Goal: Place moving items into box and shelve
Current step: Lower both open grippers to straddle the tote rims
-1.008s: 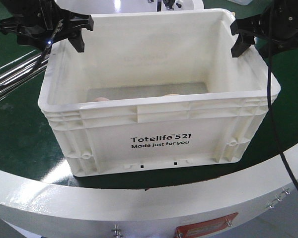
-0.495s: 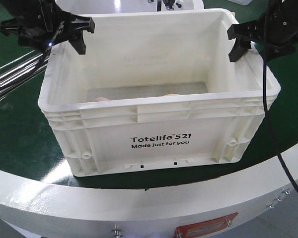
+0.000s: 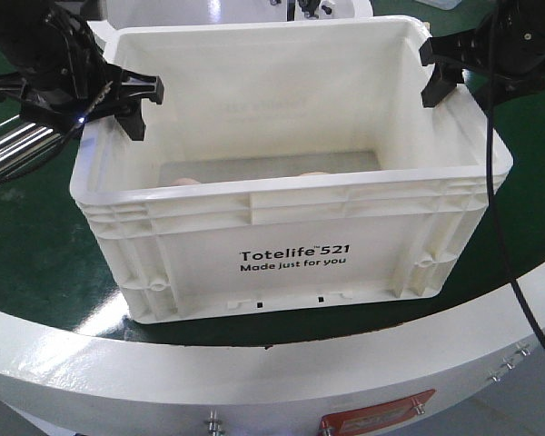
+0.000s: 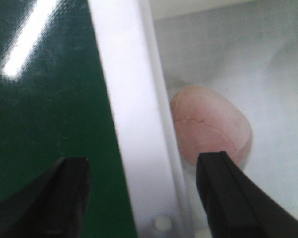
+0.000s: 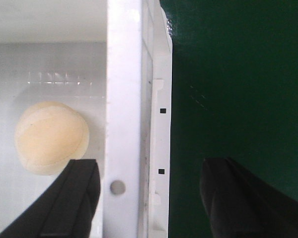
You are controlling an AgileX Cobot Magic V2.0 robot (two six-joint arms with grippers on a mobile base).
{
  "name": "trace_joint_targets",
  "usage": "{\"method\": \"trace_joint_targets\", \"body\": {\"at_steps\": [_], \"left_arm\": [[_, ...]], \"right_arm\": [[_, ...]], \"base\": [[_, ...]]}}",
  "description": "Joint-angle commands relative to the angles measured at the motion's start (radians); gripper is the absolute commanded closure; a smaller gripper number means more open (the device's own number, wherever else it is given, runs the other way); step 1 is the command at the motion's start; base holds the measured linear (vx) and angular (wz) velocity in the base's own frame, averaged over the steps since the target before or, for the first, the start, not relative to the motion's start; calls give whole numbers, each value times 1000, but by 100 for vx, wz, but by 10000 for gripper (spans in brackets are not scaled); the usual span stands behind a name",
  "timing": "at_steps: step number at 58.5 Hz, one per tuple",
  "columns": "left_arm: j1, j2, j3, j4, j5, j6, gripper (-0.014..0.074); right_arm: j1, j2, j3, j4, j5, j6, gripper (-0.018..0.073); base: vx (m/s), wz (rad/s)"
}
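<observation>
Left pincer [image 4: 145, 198], right pincer [image 5: 154, 198] wide astride box [image 3: 291, 254] walls, pink ball [image 4: 208, 129], yellow ball [image 5: 50, 138] partly hidden

You face a glossy green tabletop [image 3: 36, 245] edged by a curved white rim [image 3: 254, 372]. Chrome bars [image 3: 9, 156] cross its left side. Light glints off the green.

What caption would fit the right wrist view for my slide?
Right gripper open, fingers astride the box wall, yellow ball inside, green surface outside.
</observation>
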Motion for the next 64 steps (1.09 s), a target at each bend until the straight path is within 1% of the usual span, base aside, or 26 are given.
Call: {"method": "trace_joint_targets", "body": {"at_steps": [1,8,10,15,18,21,25,28,38,47,52,58,64], "left_arm": [[-4,-64,-26,-8,0,-20,38],[-5,-64,-26,-15,0,-35,38],[-5,-64,-26,-46,0,-35,38],[-5,-64,-26,-72,0,-33,38],[-5,-64,-26,-68,0,-32,38],[-5,-64,-26,-67,0,-32,38],[-5,-68,-26,-70,0,-32,38],[-5,-72,-26,-70,0,-32,38],[-5,-76,-26,-51,0,-32,38],[-26,-76,-26,-47,0,-32,45],[-42,-76,-26,-29,-5,-32,57],[-66,-76,-26,-2,0,-34,74],[-74,-76,-26,15,0,-34,80]], "right_arm": [[-3,-59,-29,8,43,-7,57],[10,-59,-29,4,43,-8,57],[19,-62,-29,1,43,-8,57],[54,-67,-29,-22,43,-13,57],[82,-71,-29,-71,43,-11,57],[108,-75,-29,-140,43,0,57],[133,-82,-29,-226,43,45,57],[137,-88,-29,-249,43,71,57],[134,-102,-29,-255,43,94,57],[134,-102,-24,-252,43,127,57],[134,-110,18,-252,43,128,57],[134,-126,106,-247,43,147,57],[134,-138,171,-253,43,153,57]], "base": [[0,0],[0,0],[0,0],[0,0],[0,0],[0,0],[0,0],[0,0],[0,0],[0,0],[0,0],[0,0],[0,0]]}}
